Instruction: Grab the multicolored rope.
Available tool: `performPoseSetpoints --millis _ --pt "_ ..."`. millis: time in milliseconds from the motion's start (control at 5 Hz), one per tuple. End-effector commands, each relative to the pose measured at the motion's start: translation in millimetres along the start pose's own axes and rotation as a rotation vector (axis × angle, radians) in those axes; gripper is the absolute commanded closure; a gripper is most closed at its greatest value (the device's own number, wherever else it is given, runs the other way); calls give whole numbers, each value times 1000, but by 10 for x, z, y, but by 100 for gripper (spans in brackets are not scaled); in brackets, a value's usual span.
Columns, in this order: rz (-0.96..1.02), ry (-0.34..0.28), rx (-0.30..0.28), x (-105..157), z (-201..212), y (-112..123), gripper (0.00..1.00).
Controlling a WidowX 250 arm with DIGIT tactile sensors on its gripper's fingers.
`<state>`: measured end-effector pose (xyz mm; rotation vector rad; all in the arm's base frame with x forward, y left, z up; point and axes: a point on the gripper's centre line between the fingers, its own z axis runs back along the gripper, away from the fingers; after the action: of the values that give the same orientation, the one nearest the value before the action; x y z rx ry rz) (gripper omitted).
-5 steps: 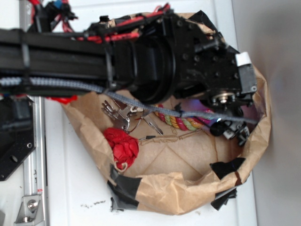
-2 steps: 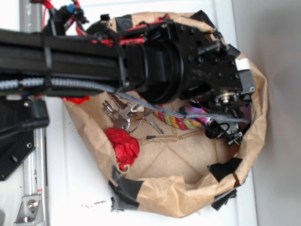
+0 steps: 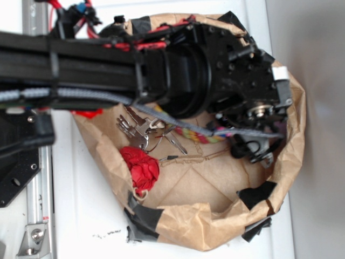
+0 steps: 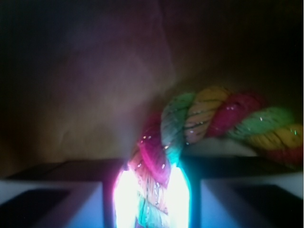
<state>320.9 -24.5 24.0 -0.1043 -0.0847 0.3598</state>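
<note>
The tool [image 4: 151,199] is pinching the rope [image 4: 209,118] between its fingers [image 4: 57,194] inside the bag [image 3: 178,216]; grasp looks made, so lifting straight up seems next.

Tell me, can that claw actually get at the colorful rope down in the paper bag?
Probably yes. The wrist view shows the multicolored rope already sitting between the gripper fingers, nothing blocking it. The bag is open on top.

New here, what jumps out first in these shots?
The black arm spans the exterior view, reaching into a taped paper bag. In the wrist view, the rope sits pinched between the end effector fingers. A red paper wad and keys lie at the bag's left.
</note>
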Motion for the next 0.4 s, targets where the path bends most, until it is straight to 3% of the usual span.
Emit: performPoseSetpoints --millis 0,200 --pt "-265 -253 34 -209 1209 129 100" --pt "-321 -258 3 -180 1444 164 100"
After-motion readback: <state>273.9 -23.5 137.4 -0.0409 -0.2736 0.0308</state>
